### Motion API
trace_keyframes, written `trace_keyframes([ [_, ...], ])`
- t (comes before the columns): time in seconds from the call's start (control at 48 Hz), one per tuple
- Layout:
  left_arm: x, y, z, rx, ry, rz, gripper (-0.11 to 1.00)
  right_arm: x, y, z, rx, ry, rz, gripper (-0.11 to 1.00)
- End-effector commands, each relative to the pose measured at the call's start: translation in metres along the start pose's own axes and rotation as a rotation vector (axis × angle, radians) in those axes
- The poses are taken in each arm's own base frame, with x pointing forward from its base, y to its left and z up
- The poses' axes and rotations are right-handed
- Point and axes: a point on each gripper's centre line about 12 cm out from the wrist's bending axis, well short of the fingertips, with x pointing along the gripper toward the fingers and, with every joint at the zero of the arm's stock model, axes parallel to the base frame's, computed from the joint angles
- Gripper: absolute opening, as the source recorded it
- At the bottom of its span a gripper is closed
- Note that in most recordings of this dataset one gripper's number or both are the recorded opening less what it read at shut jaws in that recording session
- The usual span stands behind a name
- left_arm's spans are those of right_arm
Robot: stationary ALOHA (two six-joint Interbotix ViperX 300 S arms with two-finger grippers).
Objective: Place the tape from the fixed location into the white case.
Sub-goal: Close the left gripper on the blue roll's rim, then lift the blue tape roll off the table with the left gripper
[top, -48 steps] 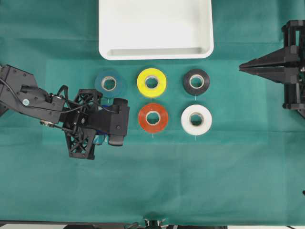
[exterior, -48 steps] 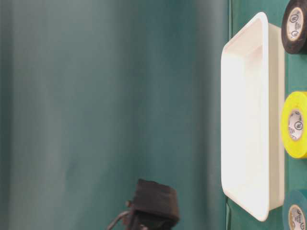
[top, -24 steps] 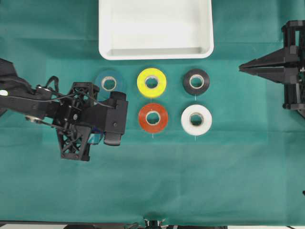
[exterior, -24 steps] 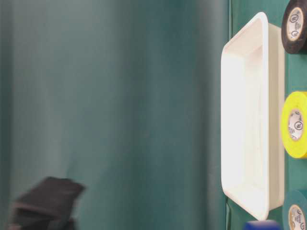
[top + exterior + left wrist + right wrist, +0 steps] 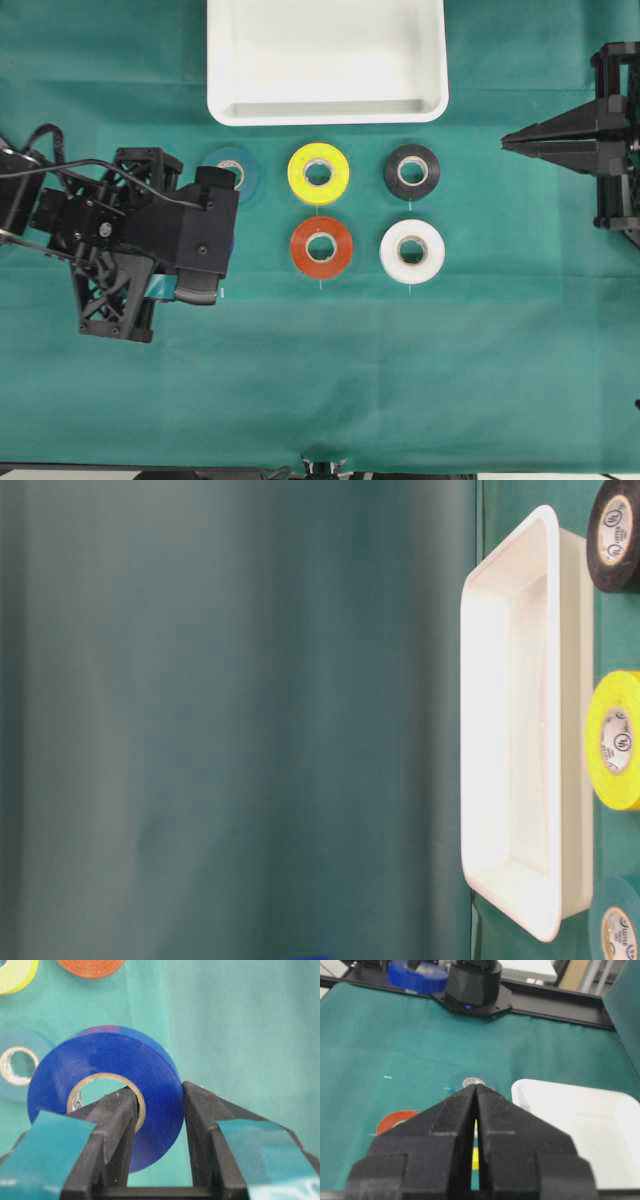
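Tape (image 5: 107, 1095) gripped; five other rolls, one white case (image 5: 327, 62).

A green cloth (image 5: 420, 370) covers the whole table and lies flat, with only soft folds. In the table-level view a plain green curtain (image 5: 230, 720) fills most of the background, with long gentle creases. In the right wrist view a black frame bar (image 5: 555, 1007) runs along the far edge of the table. The light is even and bright, with weak shadows
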Motion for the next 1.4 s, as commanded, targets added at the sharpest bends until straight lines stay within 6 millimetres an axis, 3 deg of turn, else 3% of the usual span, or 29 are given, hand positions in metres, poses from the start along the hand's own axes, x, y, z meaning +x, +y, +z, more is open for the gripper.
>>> trace_keyframes([
  [0.0, -0.025, -0.002, 0.011, 0.007, -0.048, -0.004, 0.25, 0.002, 0.000, 0.013, -0.002, -0.032, 0.000, 0.00],
  [0.583, -0.063, -0.004, 0.027, 0.007, -0.050, -0.001, 0.25, 0.002, 0.000, 0.013, -0.002, -0.034, 0.000, 0.00],
  [1.375, -0.064, -0.005, 0.027, 0.007, -0.048, -0.001, 0.25, 0.002, 0.000, 0.013, -0.002, -0.031, 0.000, 0.00],
])
